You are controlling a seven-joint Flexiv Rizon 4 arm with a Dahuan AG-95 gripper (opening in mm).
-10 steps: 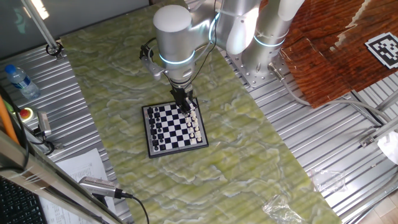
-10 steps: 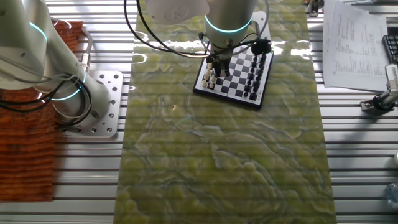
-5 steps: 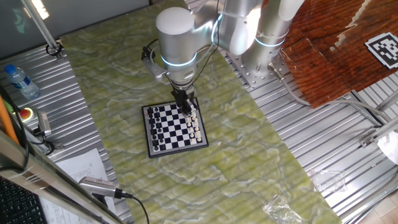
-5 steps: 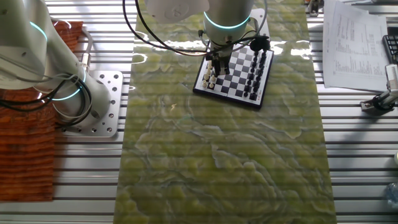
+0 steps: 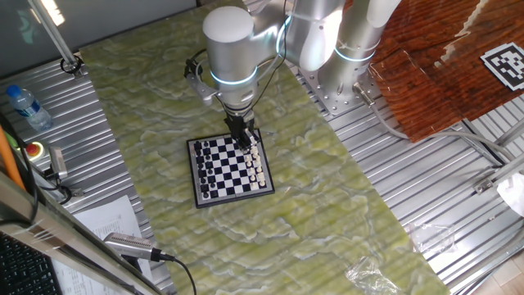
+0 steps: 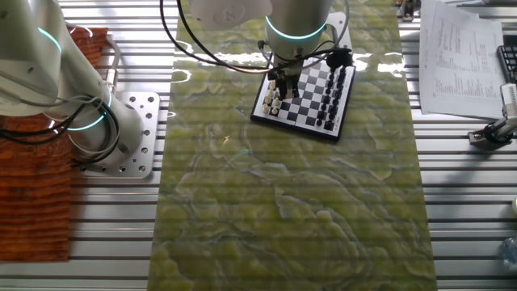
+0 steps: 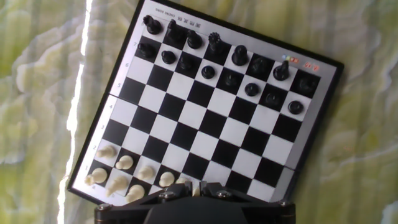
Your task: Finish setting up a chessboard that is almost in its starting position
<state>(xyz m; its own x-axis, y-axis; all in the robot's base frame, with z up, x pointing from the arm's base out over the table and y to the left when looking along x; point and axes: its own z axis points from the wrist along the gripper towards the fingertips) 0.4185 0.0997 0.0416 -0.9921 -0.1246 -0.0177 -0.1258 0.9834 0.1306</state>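
The chessboard [image 5: 206, 193] lies on the green marbled mat, and also shows in the other fixed view [image 6: 300, 123] and fills the hand view [image 7: 205, 118]. Dark pieces [image 7: 208, 56] stand in two rows at its far side. Cream pieces [image 7: 124, 163] stand in rows at the near side, partly hidden by the hand. My gripper [image 5: 244, 141] is low over the cream rows [image 6: 279, 86]. In the hand view the gripper [image 7: 197, 186] has its fingers close together with a sliver of a cream piece between them.
The arm's base [image 6: 121, 137] stands on the ribbed metal table beside the mat. An orange cloth [image 5: 434, 65] lies behind it. A water bottle [image 5: 24, 106], a red button [image 5: 34, 150], a camera [image 5: 131, 244] and printed sheets [image 6: 460, 56] lie off the mat.
The arm shifted slightly and came back; the gripper stays low over the cream side of the board. No piece has visibly changed square.
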